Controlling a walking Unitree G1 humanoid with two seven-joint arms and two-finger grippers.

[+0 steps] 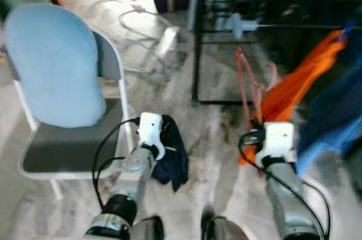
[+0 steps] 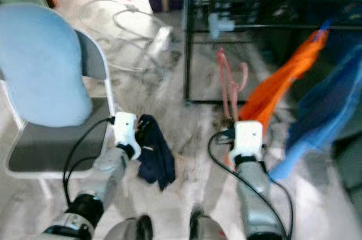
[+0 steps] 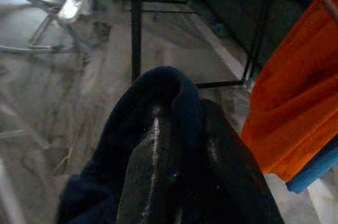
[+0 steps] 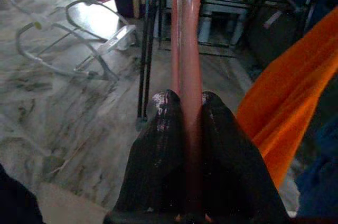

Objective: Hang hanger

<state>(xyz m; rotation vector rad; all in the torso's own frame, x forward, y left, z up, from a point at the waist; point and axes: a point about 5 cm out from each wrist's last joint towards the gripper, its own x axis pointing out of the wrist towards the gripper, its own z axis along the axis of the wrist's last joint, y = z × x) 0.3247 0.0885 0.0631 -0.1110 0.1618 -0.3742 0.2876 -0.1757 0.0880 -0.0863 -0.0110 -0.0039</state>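
While the head views are blurred, these lines hold.
Floor: pale marbled floor (image 1: 209, 155), carrying everything in the room.
Room: grey folding chair (image 1: 68, 149) with a light blue cushion (image 1: 54, 64) on the robot's left; black metal rack (image 1: 198, 36) ahead; orange cloth (image 1: 294, 87) and blue cloth (image 1: 334, 115) hanging at the right.
Wrist views: grey-white tubular frame (image 4: 68, 28) lying on the floor shows sharply here.
Left gripper (image 3: 174, 129): held low and forward beside the chair, fingers closed inside a dark navy cloth (image 1: 172, 158).
Right gripper (image 4: 185, 102): extended forward, fingers pinched tight on the pink hanger (image 4: 185, 34).
Hanger: rising from that gripper toward the rack, just beside the orange cloth.
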